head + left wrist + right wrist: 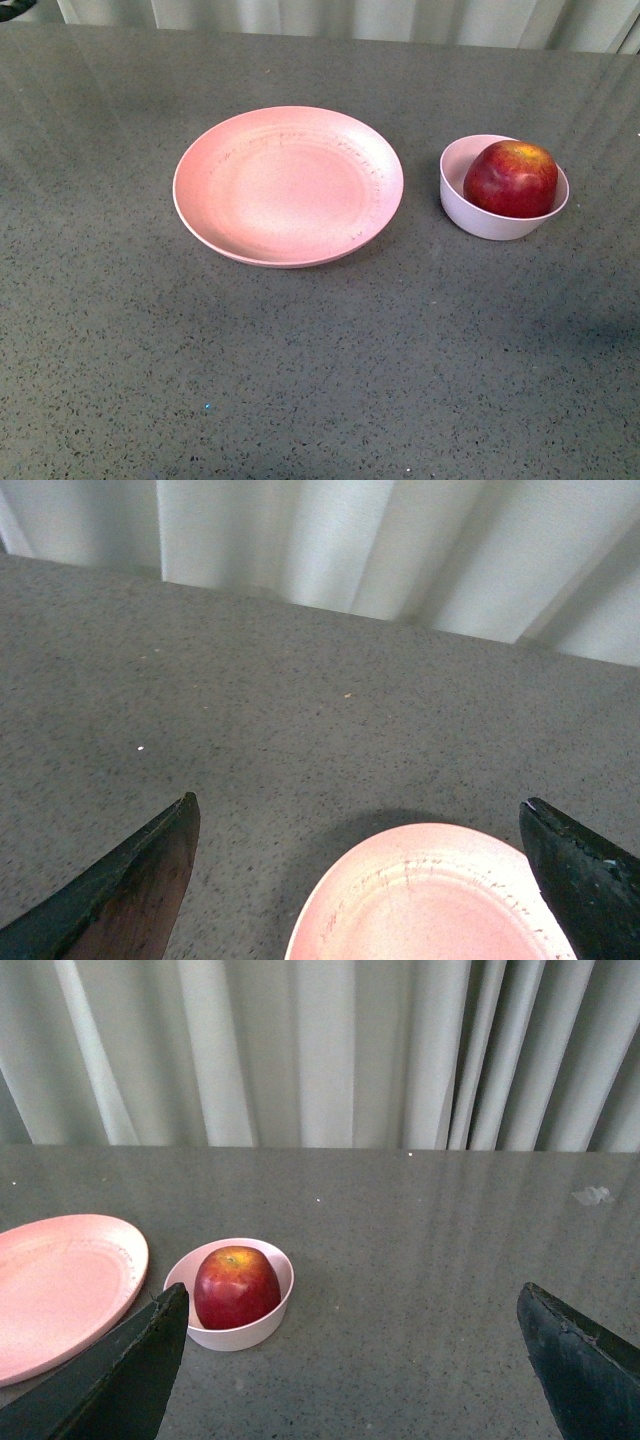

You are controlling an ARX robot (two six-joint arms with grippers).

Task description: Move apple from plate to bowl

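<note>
In the small pale pink bowl (503,190), to the right of the plate in your front view, sits the apple (511,178): round, glossy, dark red, with a yellowish patch at its top. It fills most of the bowl and rises above the rim. The wide, shallow pink plate (288,185) lies just beside the bowl on the grey speckled table (300,360), with nothing on it. Only a small piece of your left arm appears in your front view, at the top left corner. Your left gripper (360,875) hangs above the plate's edge, fingers spread wide and holding nothing. Your right gripper (350,1360) is also spread wide and empty, drawn back from the bowl and facing it.
</note>
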